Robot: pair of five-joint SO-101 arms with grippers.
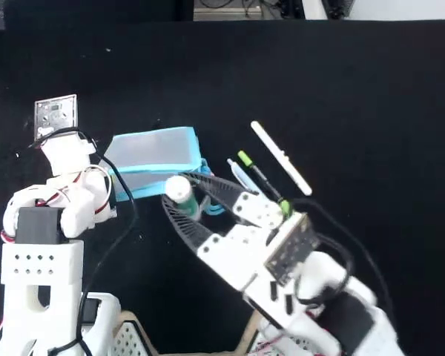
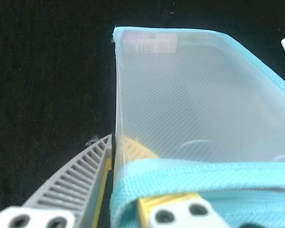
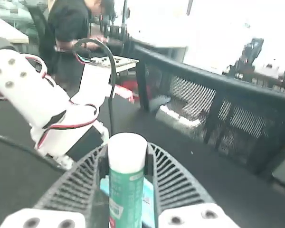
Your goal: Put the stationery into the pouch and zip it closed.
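The pouch [image 1: 152,152] is a flat sleeve of pale translucent mesh edged with a bright cyan zipper band [image 2: 180,173]. A small white label [image 2: 147,45] shows through its far end. It lies on the black desk [image 1: 356,89], about midway between the far and near edges and somewhat toward the left edge.

The left pincer [image 2: 113,142] is clamped on the pouch's wall at the zipper edge. Its yellow finger [image 2: 135,149] sits inside, seen through the mesh, and its ribbed grey finger [image 2: 78,187] presses from outside.

At the pouch's near right corner the right pincer [image 3: 127,156] grips a glue stick [image 1: 179,188], white cap over a green body, held upright between two ribbed fingers. Whether the stick touches the pouch cannot be told.

Just right of the pouch, three more pieces lie slanted and close together on the desk: a pale blue pen [image 1: 239,174], a dark pen with a green cap [image 1: 261,179], and a long white stick [image 1: 282,158], which is the one nearest the right edge.
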